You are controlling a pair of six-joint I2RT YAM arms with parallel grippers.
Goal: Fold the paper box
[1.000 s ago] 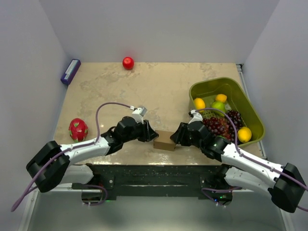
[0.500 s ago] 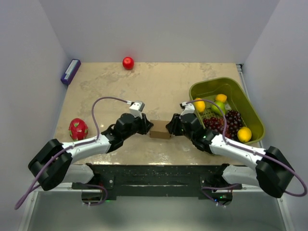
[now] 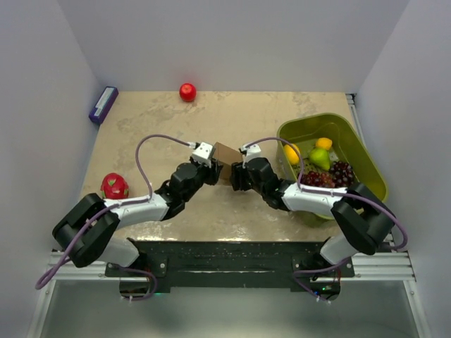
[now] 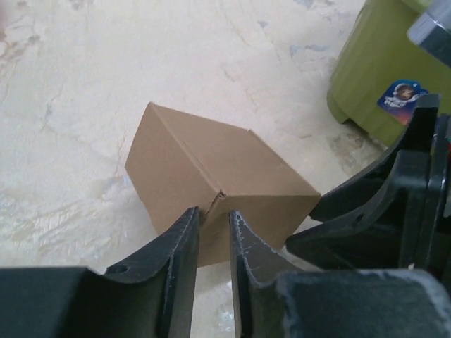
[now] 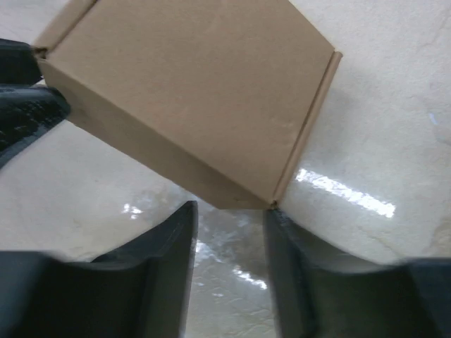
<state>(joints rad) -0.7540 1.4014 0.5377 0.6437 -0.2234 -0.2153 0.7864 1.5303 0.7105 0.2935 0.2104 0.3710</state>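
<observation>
Between both arms' fingers (image 4: 184, 246), paper box (image 4: 211, 162)

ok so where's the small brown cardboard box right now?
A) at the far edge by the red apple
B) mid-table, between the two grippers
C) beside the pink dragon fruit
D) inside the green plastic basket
B: the small brown cardboard box is in the middle of the beige marbled table, with the left gripper at one side of it and the right gripper at the other.
</observation>
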